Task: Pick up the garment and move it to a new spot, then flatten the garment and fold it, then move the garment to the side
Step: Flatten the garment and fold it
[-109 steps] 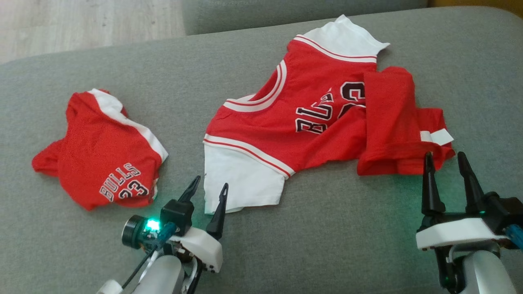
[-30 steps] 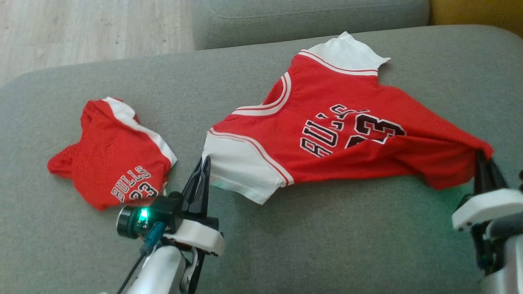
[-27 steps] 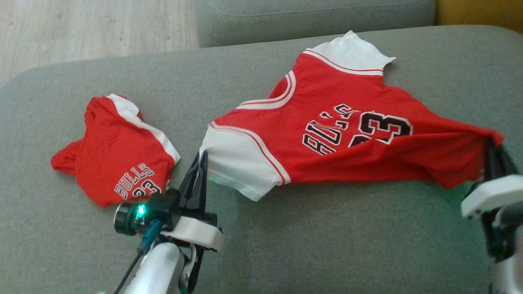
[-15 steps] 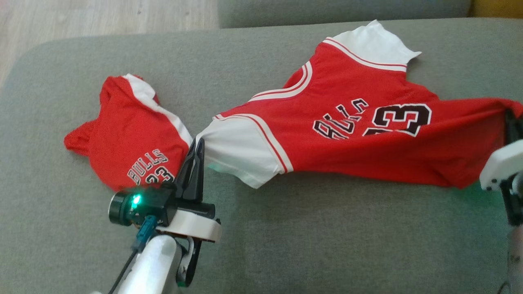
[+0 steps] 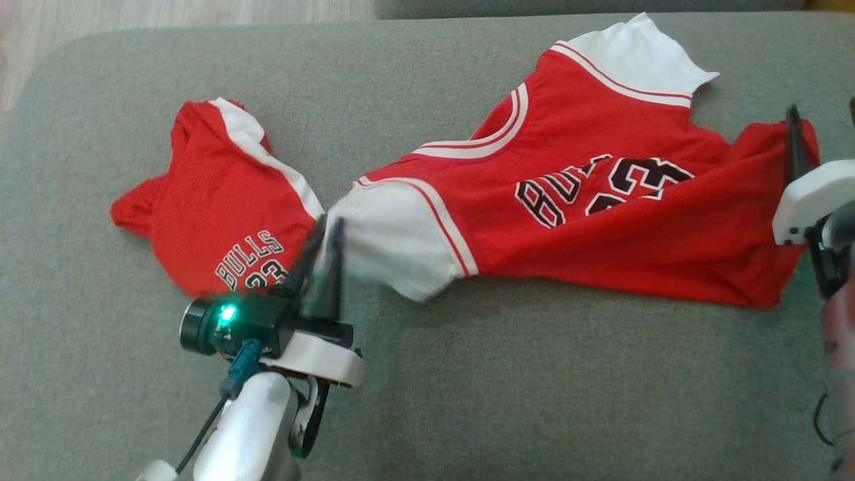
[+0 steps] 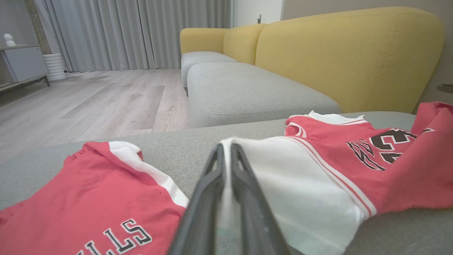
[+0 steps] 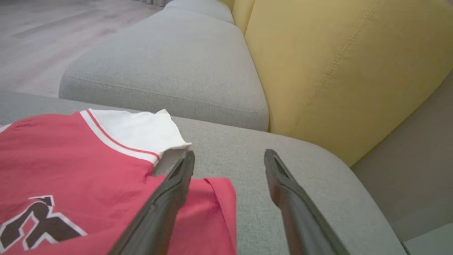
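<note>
Larger Bulls jersey (image 5: 588, 200) stretched across grey cushion (image 5: 467, 401): left gripper (image 6: 226, 147) pinching white sleeve (image 6: 283, 170) as anchor (likely for flattening), right gripper (image 7: 229, 154) spread wide over red hem (image 7: 217, 205).

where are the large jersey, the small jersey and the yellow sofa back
large jersey (image 5: 601, 257): head view, red body below the number
small jersey (image 5: 214, 194): head view, red middle
yellow sofa back (image 6: 347, 53): left wrist view, front face

Our L gripper (image 5: 326, 230) sits low-left w/ pale forearm below, fingers pressed together on the garment's (image 5: 601, 234) white sleeve. R gripper (image 7: 229, 156) at far right, fingers spread wide apart.
</note>
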You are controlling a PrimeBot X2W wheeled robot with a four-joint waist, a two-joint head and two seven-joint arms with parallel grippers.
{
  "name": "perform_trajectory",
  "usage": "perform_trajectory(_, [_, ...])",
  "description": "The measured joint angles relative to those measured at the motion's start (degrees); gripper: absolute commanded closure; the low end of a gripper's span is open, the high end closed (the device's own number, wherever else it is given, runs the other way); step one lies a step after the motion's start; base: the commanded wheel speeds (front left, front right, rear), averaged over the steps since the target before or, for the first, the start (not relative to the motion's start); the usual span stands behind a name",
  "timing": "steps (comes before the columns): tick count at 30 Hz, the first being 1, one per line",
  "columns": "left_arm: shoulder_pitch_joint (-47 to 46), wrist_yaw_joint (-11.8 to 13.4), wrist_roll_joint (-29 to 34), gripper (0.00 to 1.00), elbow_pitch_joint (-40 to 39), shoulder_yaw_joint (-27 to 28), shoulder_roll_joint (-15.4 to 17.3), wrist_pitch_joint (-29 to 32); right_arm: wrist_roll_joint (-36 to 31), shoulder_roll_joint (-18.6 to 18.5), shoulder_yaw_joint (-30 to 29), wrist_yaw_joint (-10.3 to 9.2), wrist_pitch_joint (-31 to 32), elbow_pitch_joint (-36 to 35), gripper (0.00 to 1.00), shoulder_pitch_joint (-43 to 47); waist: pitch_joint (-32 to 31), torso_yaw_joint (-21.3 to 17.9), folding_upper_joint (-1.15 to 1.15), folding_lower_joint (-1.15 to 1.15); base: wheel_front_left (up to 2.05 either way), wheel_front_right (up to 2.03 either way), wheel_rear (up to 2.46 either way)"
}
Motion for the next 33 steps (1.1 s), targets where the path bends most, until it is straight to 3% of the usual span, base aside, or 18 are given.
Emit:
perform_trajectory(5, [0.1, 0.0, 0.0, 0.0, 1.1, 0.1, -0.1, -0.2, -1.2, 1.7, -1.1, 0.0, -6.0, -0.4, 0.0, 0.0, -1.5, -0.7, 0.0, 0.0, 0.0, 0.0, 0.0])
perform_trajectory(9, [0.4, 0.4, 0.0, 0.0, 1.0, 0.6, -0.2, -0.2, 0.6, 4.4, -2.1, 0.0, -9.9, -5.4, 0.0, 4.1, -3.3, -1.3, 0.0, -0.01, 0.0, 0.0, 0.0])
perform_trajectory(12, [2.3, 0.6, -0.1, 0.0, -0.2, 1.1, -0.3, -0.2, 5.1, 8.0, -2.4, 0.0, -11.5, -12.3, 0.0, 12.1, -5.4, -1.9, 0.0, -0.01, 0.0, 0.0, 0.0])
perform_trajectory(20, [6.8, 0.5, -0.2, 0.0, -1.9, 1.8, -0.4, -0.2, 12.7, 11.5, -1.5, 0.0, -11.3, -24.1, 0.0, 30.5, -8.7, -2.7, 0.0, -0.02, 0.0, 0.0, 0.0])
perform_trajectory(25, [7.5, 0.5, -0.2, 0.0, -2.2, 1.8, -0.4, -0.2, 18.2, 11.6, 1.3, 0.0, -10.8, -24.1, 0.0, 36.9, -9.0, -3.2, 0.0, -0.02, 0.0, 0.0, 0.0])
perform_trajectory(33, [7.5, 0.0, -0.2, 0.0, -2.2, 1.8, -0.5, -0.2, 18.7, 11.7, -0.2, 0.0, -10.2, -19.8, 0.0, 36.6, -8.4, -3.4, 0.0, -0.01, 0.0, 0.0, 0.0])
